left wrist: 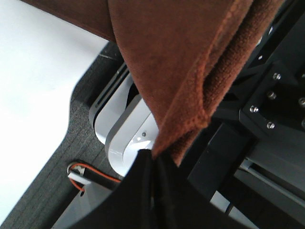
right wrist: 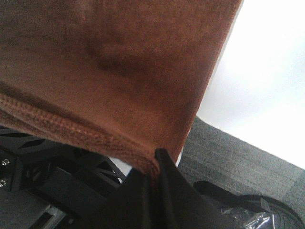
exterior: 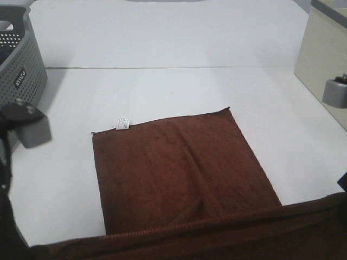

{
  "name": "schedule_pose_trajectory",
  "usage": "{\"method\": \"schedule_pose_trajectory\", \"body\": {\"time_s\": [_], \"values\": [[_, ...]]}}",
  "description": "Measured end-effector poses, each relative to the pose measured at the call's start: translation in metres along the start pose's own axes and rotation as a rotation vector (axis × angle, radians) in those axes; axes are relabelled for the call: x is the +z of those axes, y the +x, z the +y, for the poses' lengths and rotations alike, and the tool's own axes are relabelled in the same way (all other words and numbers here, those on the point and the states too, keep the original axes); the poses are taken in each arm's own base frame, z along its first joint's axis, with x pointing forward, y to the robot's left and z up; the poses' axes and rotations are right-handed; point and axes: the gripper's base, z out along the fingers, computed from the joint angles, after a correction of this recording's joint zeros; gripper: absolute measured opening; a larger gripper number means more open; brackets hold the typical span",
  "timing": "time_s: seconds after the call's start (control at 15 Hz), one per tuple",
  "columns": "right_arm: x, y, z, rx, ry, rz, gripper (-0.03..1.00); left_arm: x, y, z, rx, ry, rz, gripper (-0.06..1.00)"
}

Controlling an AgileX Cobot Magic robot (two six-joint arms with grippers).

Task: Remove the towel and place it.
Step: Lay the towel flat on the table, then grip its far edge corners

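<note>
The dark brown towel [exterior: 179, 173] lies spread on the white table [exterior: 162, 86], with its white tag [exterior: 123, 123] at the far left corner. Its near edge is lifted off the table and stretched across the front of the exterior view. My left gripper [left wrist: 155, 160] is shut on the towel's near left corner [left wrist: 190, 86]. My right gripper [right wrist: 155, 164] is shut on the near right corner [right wrist: 109, 71]. The fingertips of the right gripper are outside the exterior view.
The grey perforated basket [exterior: 19, 59] stands at the far left of the table. A beige box [exterior: 320, 59] stands at the far right. The wrist views show the table's front edge, dark grey floor [right wrist: 238, 157] and the robot's base [left wrist: 128, 138] below the towel.
</note>
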Motion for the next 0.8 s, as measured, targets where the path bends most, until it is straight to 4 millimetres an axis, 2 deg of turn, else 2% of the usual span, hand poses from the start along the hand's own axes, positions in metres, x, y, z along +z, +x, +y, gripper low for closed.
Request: {"method": "schedule_pose_trajectory", "body": {"time_s": [0.2,0.27,0.53,0.8], "values": [[0.012,-0.009,-0.007,0.009,0.016,0.062,0.01,0.046,-0.017,-0.013,0.059,0.007,0.159,0.00],[0.019,-0.013,-0.009,0.008,0.016,0.107,0.01,0.061,-0.032,-0.021,0.093,0.007,0.205,0.00],[0.040,-0.001,-0.015,0.026,0.006,0.207,0.01,0.082,-0.062,-0.040,0.101,0.064,0.222,0.00],[0.044,-0.001,-0.016,0.030,0.007,0.191,0.01,0.107,-0.081,-0.059,0.120,0.102,0.263,0.00]]}}
